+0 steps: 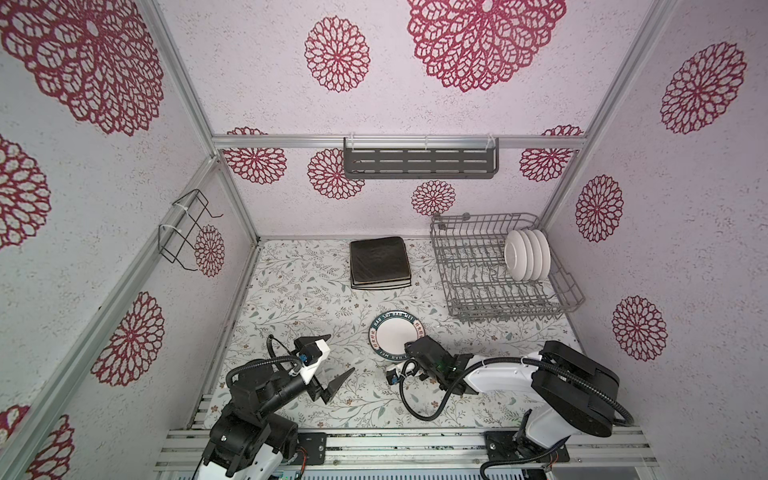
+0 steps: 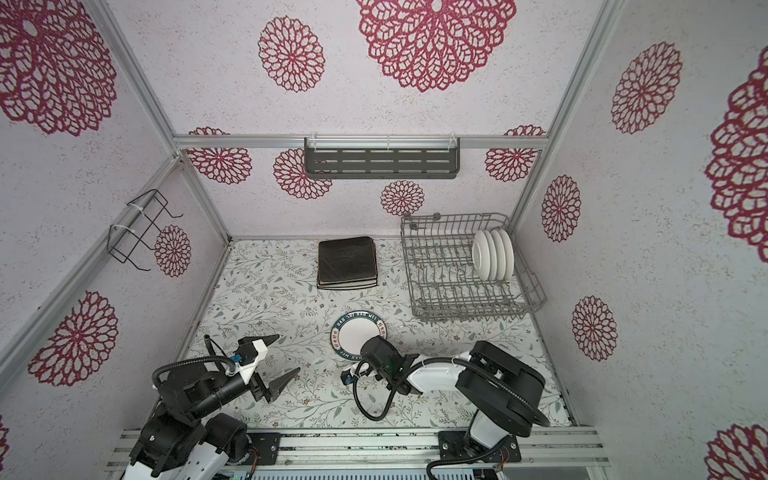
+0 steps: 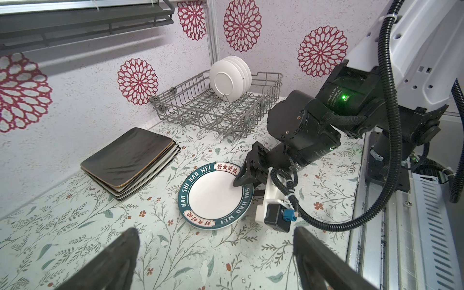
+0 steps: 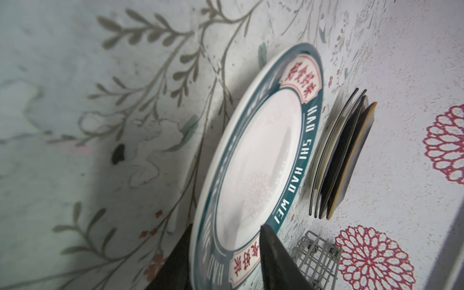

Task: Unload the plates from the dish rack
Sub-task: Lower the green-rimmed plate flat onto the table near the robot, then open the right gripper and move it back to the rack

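In both top views my right hand (image 1: 408,348) (image 2: 366,347) meets the near rim of the printed round plate (image 1: 392,332) (image 2: 357,330), flat on the desk (image 1: 291,291), well apart from the dish rack (image 1: 478,286). My left hand (image 1: 340,353) hovers wide open, empty. The left wrist view shows my right hand's upper finger (image 3: 241,175) over that rim. In the right wrist view my fingers (image 4: 273,253) stand partly open astride it.

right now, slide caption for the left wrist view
Right fingers open around printed plate; four white plates in the dish rack
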`<state>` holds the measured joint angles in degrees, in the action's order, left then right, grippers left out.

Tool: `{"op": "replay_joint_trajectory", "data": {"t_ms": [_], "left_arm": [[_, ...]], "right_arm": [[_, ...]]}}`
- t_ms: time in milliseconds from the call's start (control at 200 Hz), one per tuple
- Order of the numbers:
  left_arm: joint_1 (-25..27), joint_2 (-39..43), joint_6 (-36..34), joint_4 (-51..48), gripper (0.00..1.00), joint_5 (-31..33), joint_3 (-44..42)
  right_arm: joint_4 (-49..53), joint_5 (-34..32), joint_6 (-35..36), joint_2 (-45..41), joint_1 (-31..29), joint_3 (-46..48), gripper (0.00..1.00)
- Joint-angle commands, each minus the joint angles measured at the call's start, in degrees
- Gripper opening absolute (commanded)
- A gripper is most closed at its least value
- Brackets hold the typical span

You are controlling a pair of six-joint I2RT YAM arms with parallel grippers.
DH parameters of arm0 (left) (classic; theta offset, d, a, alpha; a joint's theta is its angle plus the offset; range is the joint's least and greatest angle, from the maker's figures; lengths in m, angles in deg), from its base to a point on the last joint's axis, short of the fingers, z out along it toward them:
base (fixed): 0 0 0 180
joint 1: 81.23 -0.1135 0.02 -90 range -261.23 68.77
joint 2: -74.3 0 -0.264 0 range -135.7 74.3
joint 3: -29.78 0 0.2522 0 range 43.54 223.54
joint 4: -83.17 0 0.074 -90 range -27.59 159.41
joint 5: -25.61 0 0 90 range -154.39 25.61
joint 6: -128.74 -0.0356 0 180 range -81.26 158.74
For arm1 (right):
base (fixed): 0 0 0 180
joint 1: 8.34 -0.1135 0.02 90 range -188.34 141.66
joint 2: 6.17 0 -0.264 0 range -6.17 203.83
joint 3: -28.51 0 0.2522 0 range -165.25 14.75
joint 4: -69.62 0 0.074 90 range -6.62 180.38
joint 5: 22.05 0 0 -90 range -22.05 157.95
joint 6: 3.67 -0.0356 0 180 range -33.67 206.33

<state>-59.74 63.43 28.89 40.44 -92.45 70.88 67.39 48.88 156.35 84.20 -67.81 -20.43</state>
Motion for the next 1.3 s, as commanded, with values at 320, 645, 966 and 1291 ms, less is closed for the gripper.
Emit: {"op": "replay_joint_trajectory", "data": {"t_ms": [320,645,966,1291], "left_arm": [[0.4,0.7,-1.1,1.3,0.97,-1.5,-0.6],[0.8,2.0,-1.1,1.1,0.97,-1.5,-0.7],[0.7,3.1,-0.2,1.7,0.97,0.8,-1.2],[0.8,3.2,-0.4,1.7,0.97,1.1,-1.3]], "right_arm": [[21.1,12.2,-9.7,-2.0,0.9,-9.4,0.61],[31.7,16.8,-24.8,-8.4,3.0,-19.5,0.99],[26.6,-0.2,-49.0,-10.9,14.9,-44.0,0.99],[40.8,24.3,-58.3,-5.9,41.8,-60.5,0.96]]}}
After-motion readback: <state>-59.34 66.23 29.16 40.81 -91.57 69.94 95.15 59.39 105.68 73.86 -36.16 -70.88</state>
